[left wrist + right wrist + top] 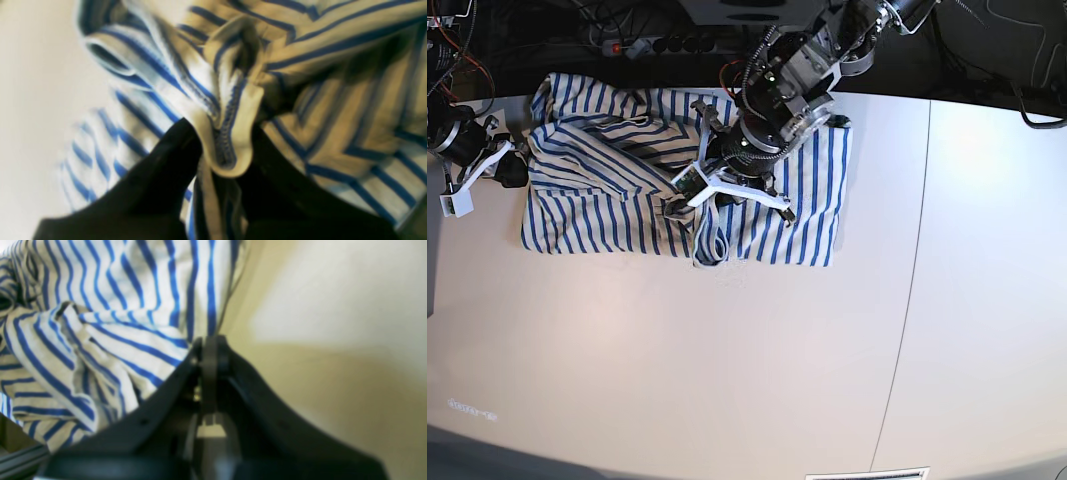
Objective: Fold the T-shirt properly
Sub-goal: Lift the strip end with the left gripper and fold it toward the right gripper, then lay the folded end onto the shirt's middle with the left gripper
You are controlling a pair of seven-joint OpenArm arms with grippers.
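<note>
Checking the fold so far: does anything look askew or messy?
Yes. The T-shirt lies bunched and creased near the table's far edge, with a fold pinched in the left gripper and ridges beside the shut right gripper.

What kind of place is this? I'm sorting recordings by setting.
Probably a robotics lab bench: a plain white table, a power strip and tangled cables along its back edge, and two arms working a striped T-shirt.

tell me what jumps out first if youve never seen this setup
The blue-striped T-shirt stands out, lying rumpled along the far edge of the white table. The left gripper is shut on a fold of cloth near the shirt's middle. The right gripper is shut at the shirt's edge on the base view's left.
</note>
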